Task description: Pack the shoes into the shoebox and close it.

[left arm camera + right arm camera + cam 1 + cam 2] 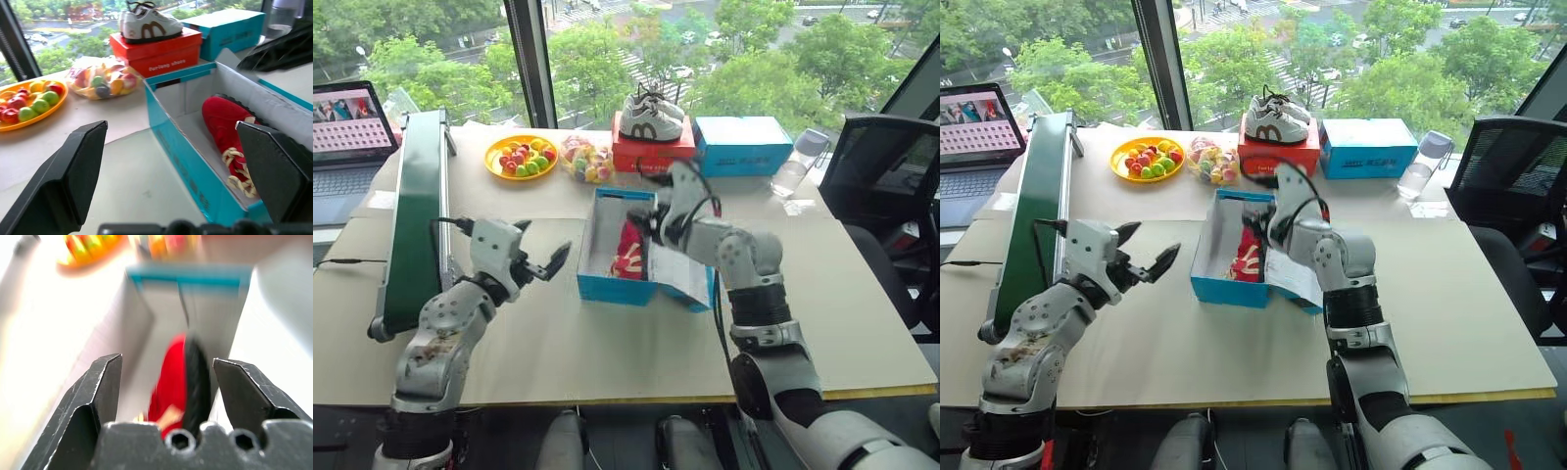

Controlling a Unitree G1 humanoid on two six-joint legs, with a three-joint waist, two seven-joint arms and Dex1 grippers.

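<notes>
Tabletop [558, 343] held the open shoebox [607, 286]; one red shoe [628, 251] lay inside; right gripper [166, 382] above, left gripper [540, 257] beside, both spread apart.

Bare table [558, 333] between left hand [540, 257] and shoebox [612, 286]; right hand [166, 382] crowds box mouth.

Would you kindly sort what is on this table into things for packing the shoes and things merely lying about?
Job: red shoe; open blue shoebox.
Lying about: white-grey sneakers; red box; second blue box; fruit plate; sweets bag; laptop.
</notes>
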